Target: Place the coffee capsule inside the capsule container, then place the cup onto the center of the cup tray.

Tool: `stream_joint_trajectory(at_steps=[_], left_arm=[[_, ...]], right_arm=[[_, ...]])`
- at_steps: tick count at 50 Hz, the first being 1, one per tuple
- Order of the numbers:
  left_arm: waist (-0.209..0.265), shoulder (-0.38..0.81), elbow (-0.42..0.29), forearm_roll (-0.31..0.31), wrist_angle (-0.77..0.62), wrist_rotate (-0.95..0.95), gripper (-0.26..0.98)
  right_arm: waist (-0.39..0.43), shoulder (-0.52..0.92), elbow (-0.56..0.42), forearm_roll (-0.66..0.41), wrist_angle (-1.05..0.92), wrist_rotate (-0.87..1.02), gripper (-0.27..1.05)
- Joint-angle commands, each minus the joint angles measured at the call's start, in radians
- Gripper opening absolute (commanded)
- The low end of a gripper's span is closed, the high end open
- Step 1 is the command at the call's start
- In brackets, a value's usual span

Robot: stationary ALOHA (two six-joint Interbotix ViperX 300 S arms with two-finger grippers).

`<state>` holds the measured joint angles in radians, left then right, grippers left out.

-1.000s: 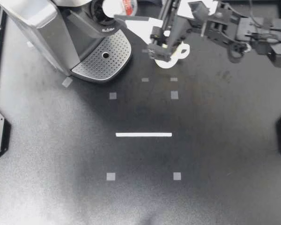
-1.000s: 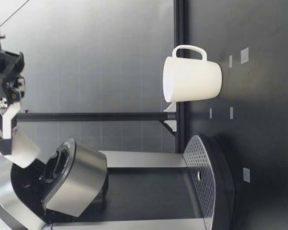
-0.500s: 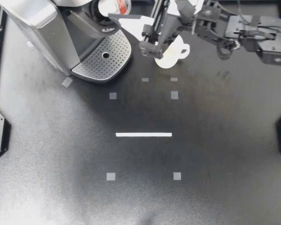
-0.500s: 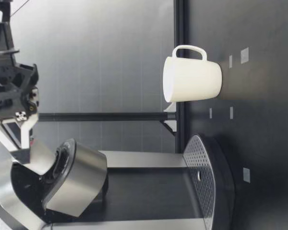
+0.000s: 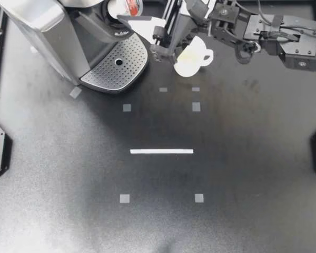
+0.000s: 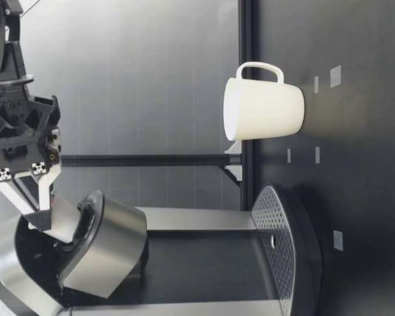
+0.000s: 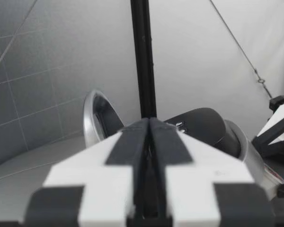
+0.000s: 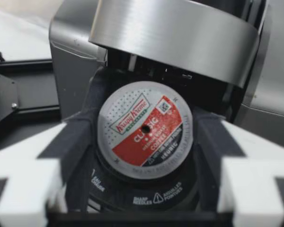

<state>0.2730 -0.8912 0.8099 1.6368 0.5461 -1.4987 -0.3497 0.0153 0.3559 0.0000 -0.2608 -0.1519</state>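
Observation:
My right gripper (image 5: 124, 11) reaches in over the coffee machine's open head and is shut on the coffee capsule (image 5: 129, 5), whose lid is red and white. In the right wrist view the capsule (image 8: 144, 130) sits between both dark pads (image 8: 75, 142), just over the round black capsule container (image 8: 132, 191). In the low view the capsule (image 6: 64, 220) hangs at the container's mouth, under the raised silver lid (image 6: 108, 250). The white cup (image 5: 192, 55) stands upright on the table beside the perforated cup tray (image 5: 116, 63). My left gripper (image 7: 149, 137) is shut on nothing, behind the machine.
The silver and black coffee machine (image 5: 47, 31) fills the table's back left corner. A white tape line (image 5: 161, 151) and small grey squares mark the dark table. My right arm (image 5: 263, 34) stretches along the back edge above the cup.
My right gripper has moved left and sunk with the capsule, from beside the machine's head down to the container's mouth. The cup has stayed put.

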Motion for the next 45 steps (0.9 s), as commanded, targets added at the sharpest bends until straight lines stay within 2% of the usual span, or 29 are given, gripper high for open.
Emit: stream_joint_trajectory(at_steps=[1, 10, 34, 45], left_arm=[[0.003, 0.003, -0.009, 0.005, 0.002, 0.002, 0.12], [0.003, 0.003, -0.011, 0.005, 0.002, 0.000, 0.12], [0.003, 0.005, -0.011, 0.008, 0.005, 0.000, 0.12], [0.003, 0.015, 0.009, 0.061, 0.225, -0.003, 0.12]], right_arm=[[-0.008, -0.011, -0.032, -0.003, -0.003, -0.002, 0.60], [-0.008, -0.002, -0.037, -0.015, -0.009, -0.005, 0.79], [-0.002, -0.020, -0.029, -0.035, -0.014, 0.002, 0.79], [0.041, -0.101, 0.041, -0.029, -0.034, 0.012, 0.79]])
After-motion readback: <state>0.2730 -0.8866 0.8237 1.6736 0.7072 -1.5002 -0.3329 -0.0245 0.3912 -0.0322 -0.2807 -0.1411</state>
